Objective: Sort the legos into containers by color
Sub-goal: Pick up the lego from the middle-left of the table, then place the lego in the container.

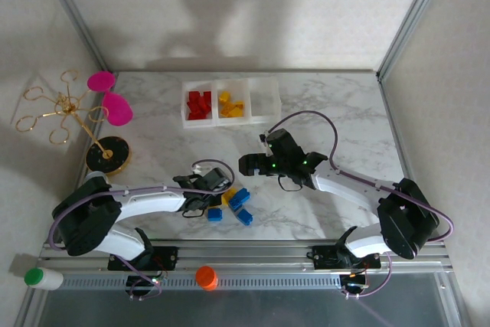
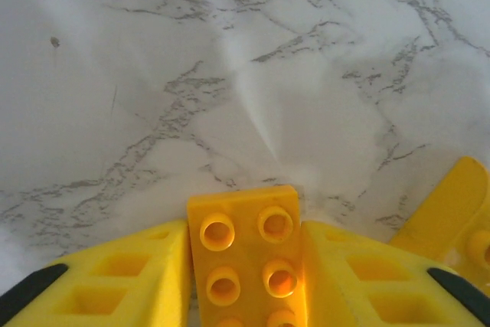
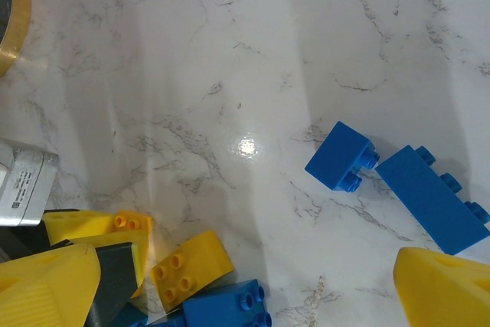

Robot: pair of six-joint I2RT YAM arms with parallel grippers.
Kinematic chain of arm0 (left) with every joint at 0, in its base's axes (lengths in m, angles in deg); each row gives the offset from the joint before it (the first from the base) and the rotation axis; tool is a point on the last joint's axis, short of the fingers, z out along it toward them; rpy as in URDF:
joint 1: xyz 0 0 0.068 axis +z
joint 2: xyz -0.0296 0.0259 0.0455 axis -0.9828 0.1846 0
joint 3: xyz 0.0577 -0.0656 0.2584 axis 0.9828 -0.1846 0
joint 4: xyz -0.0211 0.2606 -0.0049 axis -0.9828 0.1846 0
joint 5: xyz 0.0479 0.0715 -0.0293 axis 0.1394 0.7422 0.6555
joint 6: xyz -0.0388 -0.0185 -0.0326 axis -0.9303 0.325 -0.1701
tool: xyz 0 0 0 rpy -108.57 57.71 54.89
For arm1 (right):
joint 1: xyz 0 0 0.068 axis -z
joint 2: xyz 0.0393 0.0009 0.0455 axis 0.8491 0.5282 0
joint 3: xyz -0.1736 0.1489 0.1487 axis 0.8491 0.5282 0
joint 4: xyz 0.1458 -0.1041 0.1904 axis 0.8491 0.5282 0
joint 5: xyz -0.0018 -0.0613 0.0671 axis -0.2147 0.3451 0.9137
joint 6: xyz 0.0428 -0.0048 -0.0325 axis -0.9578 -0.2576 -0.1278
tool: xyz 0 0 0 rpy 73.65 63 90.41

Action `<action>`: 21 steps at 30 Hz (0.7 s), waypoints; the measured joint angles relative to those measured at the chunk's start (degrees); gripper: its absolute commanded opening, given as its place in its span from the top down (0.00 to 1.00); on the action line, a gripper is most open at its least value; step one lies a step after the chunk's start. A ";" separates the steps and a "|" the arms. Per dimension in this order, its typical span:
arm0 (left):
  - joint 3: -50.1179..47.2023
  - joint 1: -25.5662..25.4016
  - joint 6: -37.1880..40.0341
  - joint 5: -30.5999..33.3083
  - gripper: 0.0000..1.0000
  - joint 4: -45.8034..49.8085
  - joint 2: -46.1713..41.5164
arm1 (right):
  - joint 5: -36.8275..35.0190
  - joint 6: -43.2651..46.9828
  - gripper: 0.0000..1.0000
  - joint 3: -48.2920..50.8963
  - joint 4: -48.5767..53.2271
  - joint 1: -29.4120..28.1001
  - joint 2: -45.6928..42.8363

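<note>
On the near side of the containers (image 1: 264,99), left gripper (image 2: 245,285) clamps a yellow lego (image 2: 243,239), plain from its wrist camera; right gripper (image 3: 245,285) gapes empty above blue legos (image 3: 342,156).

left arm (image 1: 145,203), white shell with black joints: forearm low and stretched right toward mid-table. left gripper (image 2: 245,266): yellow fingers (image 2: 130,281) clamped on a yellow studded lego brick (image 2: 245,239), one finger flush against each side. right arm (image 1: 348,183), same build: reaches up-left from its shoulder, wrist camera facing down. right gripper (image 3: 246,266): fingers spread wide apart.
</note>
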 measured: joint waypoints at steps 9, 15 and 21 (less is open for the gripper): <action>1.44 -0.13 -0.15 1.75 0.69 1.01 -0.07 | -0.02 -0.20 0.01 -0.09 0.00 0.02 0.00; 8.31 2.45 1.95 3.82 0.68 3.02 -0.02 | 0.04 0.26 0.01 -1.25 0.96 2.47 -0.59; 21.16 9.64 6.88 5.31 0.68 3.13 3.43 | -0.20 1.46 0.02 -1.77 1.77 9.44 -3.52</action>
